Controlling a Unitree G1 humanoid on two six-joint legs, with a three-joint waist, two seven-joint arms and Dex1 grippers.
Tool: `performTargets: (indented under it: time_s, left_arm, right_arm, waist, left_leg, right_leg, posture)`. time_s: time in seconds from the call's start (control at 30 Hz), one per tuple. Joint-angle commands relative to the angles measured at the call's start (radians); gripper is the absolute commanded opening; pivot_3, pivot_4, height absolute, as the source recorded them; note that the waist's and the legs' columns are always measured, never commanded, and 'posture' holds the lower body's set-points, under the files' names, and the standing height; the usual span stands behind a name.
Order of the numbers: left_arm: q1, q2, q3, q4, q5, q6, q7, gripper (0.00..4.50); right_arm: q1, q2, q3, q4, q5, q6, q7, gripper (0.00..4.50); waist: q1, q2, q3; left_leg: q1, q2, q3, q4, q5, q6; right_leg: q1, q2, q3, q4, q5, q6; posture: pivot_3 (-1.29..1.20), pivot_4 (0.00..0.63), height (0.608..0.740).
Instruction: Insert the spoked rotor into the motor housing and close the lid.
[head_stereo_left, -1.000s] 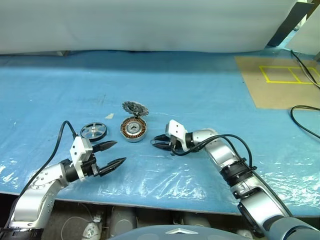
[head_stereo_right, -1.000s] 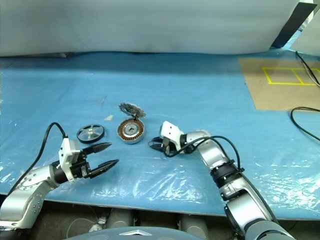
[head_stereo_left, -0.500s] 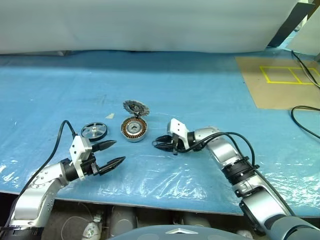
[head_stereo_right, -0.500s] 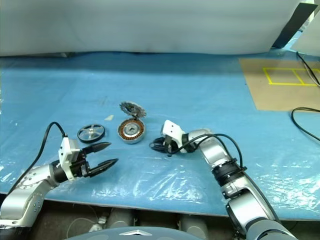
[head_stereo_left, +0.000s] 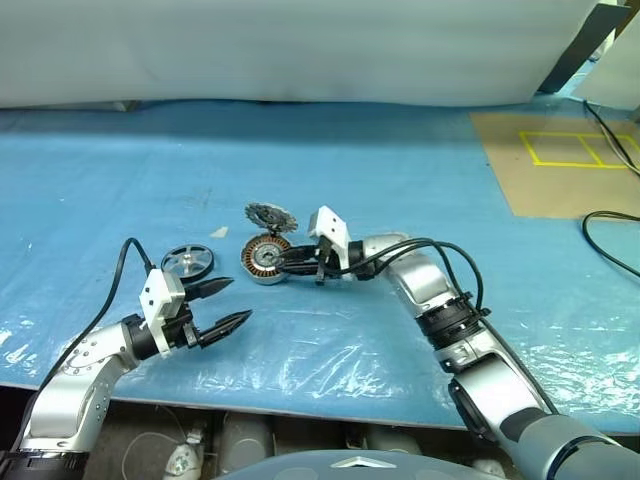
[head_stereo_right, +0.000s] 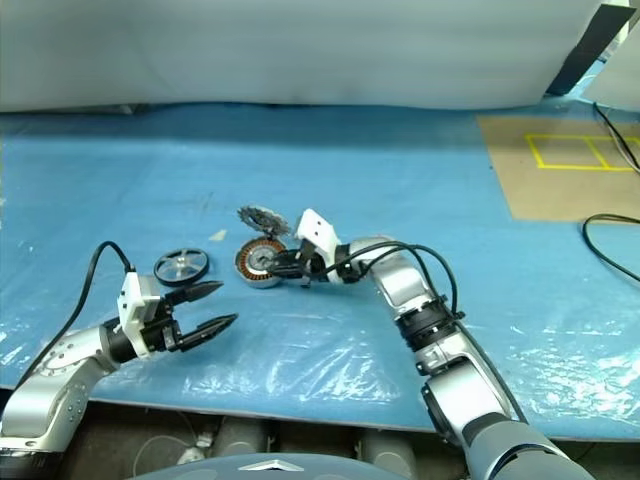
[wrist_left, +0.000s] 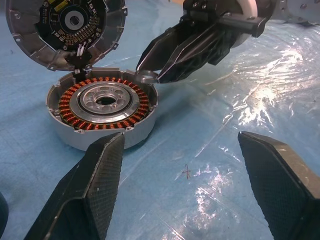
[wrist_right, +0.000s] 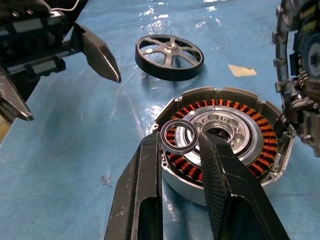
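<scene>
Holding: my right claw (wrist_right: 186, 150) pinches a small dark ring (wrist_right: 179, 136) between its fingertips, just over the near rim of the motor housing (wrist_right: 225, 137)
Right claw state: narrow, both fingers pressed on the ring's edges
Right claw change: a second ago it sat on the counter (head_stereo_left: 400, 180) well to the right of the housing; now my arm has swung left and lifted, tips at the housing's right rim (head_stereo_left: 292, 262)
Left claw state: wide, nothing between the fingers (head_stereo_left: 216, 305)
Left claw change: none, same spot and same spread as in the earlier frames
Left claw place: in front of the spoked rotor (head_stereo_left: 187, 261), apart from it, tips pointing toward the housing
Motor housing: stands on the blue plastic-covered counter, top uncovered, copper windings (wrist_left: 104, 102) ringed round a silver hub (wrist_left: 105, 99)
Housing change: not shifted
Lid: stands up on edge at the far side of the housing, joined at the rim, ribbed inner face showing (wrist_left: 67, 22)
Lid change: same tilt as before
Spoked rotor: lies flat on the counter left of the housing, near but not touching, dark rim and silver spokes up (wrist_right: 169, 56)
Rotor change: not moved, not yet in the housing
Paper scrap: small beige piece (wrist_right: 241, 70) on the counter between rotor and lid
Far right: brown board with yellow tape lines (head_stereo_left: 575, 150), black cable (head_stereo_left: 610, 240) beside it
</scene>
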Motion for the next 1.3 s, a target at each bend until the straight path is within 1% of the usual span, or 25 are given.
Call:
performTargets:
  time_s: [0.03, 0.1, 0.2, 0.27, 0.5, 0.67, 0.93, 1.3]
  left_arm:
    - [-0.004, -0.007, -0.002, -0.02, -0.001, -0.014, 0.008, 3.8]
    - [-0.001, -0.01, -0.005, -0.022, 0.001, -0.014, 0.011, 3.8]
    - [0.002, -0.015, -0.005, -0.023, 0.005, -0.014, 0.019, 3.8]
    - [0.003, -0.019, -0.006, -0.023, 0.006, -0.013, 0.024, 3.8]
    - [0.002, -0.027, -0.015, -0.019, 0.012, -0.017, 0.032, 3.8]
    - [0.0, -0.026, -0.02, -0.008, 0.017, -0.023, 0.033, 3.8]
    - [0.005, -0.028, -0.014, 0.006, 0.023, -0.028, 0.035, 3.8]
    - [-0.007, -0.026, -0.018, 0.023, 0.031, -0.034, 0.032, 3.8]
  right_arm:
    - [-0.05, 0.046, 0.005, 0.045, -0.026, -0.056, -0.051, 0.66]
    - [-0.064, 0.064, 0.0, 0.079, -0.036, -0.084, -0.072, 0.66]
    - [-0.088, 0.096, -0.016, 0.146, -0.063, -0.125, -0.145, 0.66]
    - [-0.085, 0.105, -0.01, 0.153, -0.069, -0.136, -0.154, 0.66]
    - [-0.079, 0.102, 0.002, 0.175, -0.099, -0.159, -0.15, 0.66]
    - [-0.086, 0.103, 0.003, 0.192, -0.115, -0.171, -0.145, 0.66]
    - [-0.06, 0.104, 0.03, 0.168, -0.129, -0.179, -0.126, 0.66]
    - [-0.075, 0.097, 0.011, 0.193, -0.134, -0.193, -0.138, 0.66]
  waist:
    - [-0.001, 0.0, 0.0]
    - [-0.002, 0.0, 0.0]
    - [-0.003, 0.0, 0.0]
    - [-0.003, 0.0, 0.0]
    - [-0.002, 0.0, 0.0]
    - [-0.002, 0.0, 0.0]
    - [-0.002, 0.0, 0.0]
    - [-0.002, 0.0, 0.0]
  left_leg:
    - [0.0, 0.0, 0.0, 0.0, 0.0, 0.0]
    - [0.0, 0.0, 0.0, 0.0, 0.0, 0.0]
    - [0.0, 0.0, 0.0, 0.0, 0.0, -0.001]
    - [0.0, 0.0, 0.0, 0.0, 0.0, -0.001]
    - [0.0, 0.0, 0.0, -0.001, 0.0, -0.001]
    - [0.0, 0.0, 0.0, -0.001, 0.0, -0.001]
    - [0.0, 0.0, 0.0, -0.001, 0.0, -0.001]
    - [0.0, 0.0, 0.0, -0.001, 0.0, -0.001]
  right_leg:
    - [0.0, 0.0, 0.0, 0.0, 0.0, 0.0]
    - [0.0, 0.0, 0.0, 0.0, 0.0, 0.0]
    - [0.0, 0.0, 0.0, 0.0, 0.0, 0.0]
    - [0.0, 0.0, 0.0, 0.0, 0.0, 0.0]
    - [0.0, 0.0, 0.0, 0.0, 0.001, 0.002]
    - [0.0, 0.0, 0.0, 0.0, 0.0, 0.0]
    - [0.0, 0.0, 0.0, 0.0, 0.0, 0.0]
    - [0.0, 0.0, 0.0, 0.0, 0.0, 0.0]
  posture:
    - [0.0, 0.15, 0.74]
    - [0.0, 0.15, 0.74]
    - [0.0, 0.15, 0.74]
    - [0.0, 0.15, 0.74]
    - [0.0, 0.15, 0.74]
    - [0.0, 0.15, 0.74]
    - [0.0, 0.15, 0.74]
    - [0.0, 0.15, 0.74]
